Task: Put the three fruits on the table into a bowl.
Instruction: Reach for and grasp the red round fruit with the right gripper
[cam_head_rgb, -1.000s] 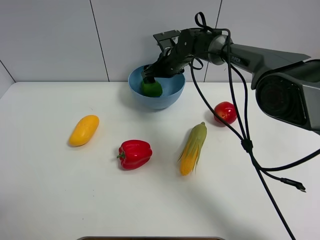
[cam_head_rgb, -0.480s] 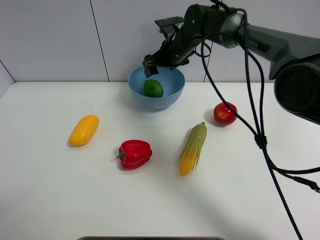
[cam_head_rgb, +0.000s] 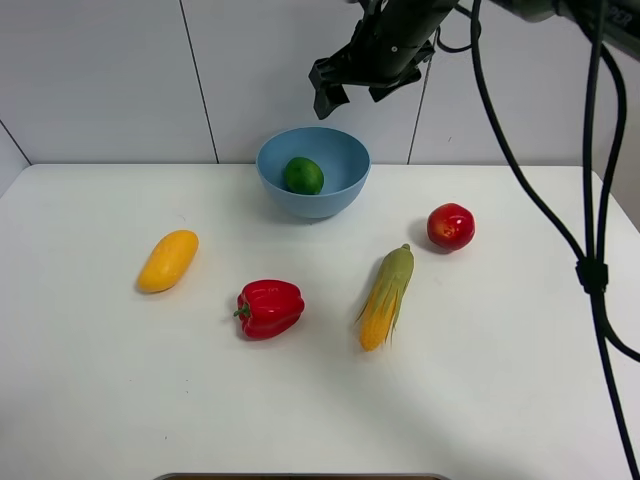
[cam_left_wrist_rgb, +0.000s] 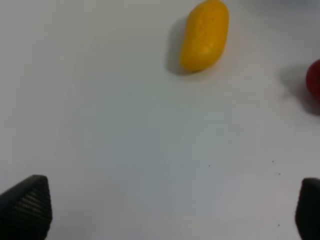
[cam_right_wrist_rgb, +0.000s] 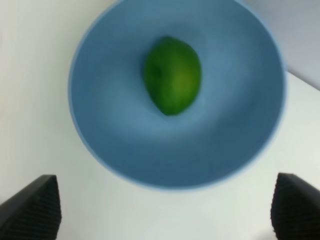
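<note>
Exterior high view: the plain white table (cam_head_rgb: 100, 400), smooth and matte with a rounded far-left corner, carries the bowl (cam_head_rgb: 315, 205) at its far edge. The bowl is deep, round and light blue, with a thin even rim and a sleek wall. The green fruit (cam_head_rgb: 303, 175) lies inside the bowl on its floor, a little left of centre. In the right wrist view it reads as a glossy oval, slightly pointed at one end. The red apple-like fruit (cam_head_rgb: 451, 226), round and shiny with a bright highlight, sits on the table to the right of the bowl, well apart from it. The mango (cam_head_rgb: 168, 260) rests far to the left, elongated, yellow-orange and blunt at both ends; the left wrist view shows its skin as faintly dimpled. Between these two lie a lobed, glossy red bell pepper (cam_head_rgb: 270, 308) with a short green stem and a tapering corn cob (cam_head_rgb: 385, 297), yellow kernels at its near end and ribbed pale-green husk at the other. The right gripper (cam_head_rgb: 350, 95) hangs above the bowl, clear of the rim. Its jaws are spread and hold nothing, and its black wedge-shaped fingertips (cam_right_wrist_rgb: 30, 210) carry a fine cross-hatched grain. The left gripper (cam_left_wrist_rgb: 167, 207) hovers over bare table near the mango, with the same textured black tips set wide apart and nothing between them. Black cables (cam_head_rgb: 590, 270) droop along the right side.
</note>
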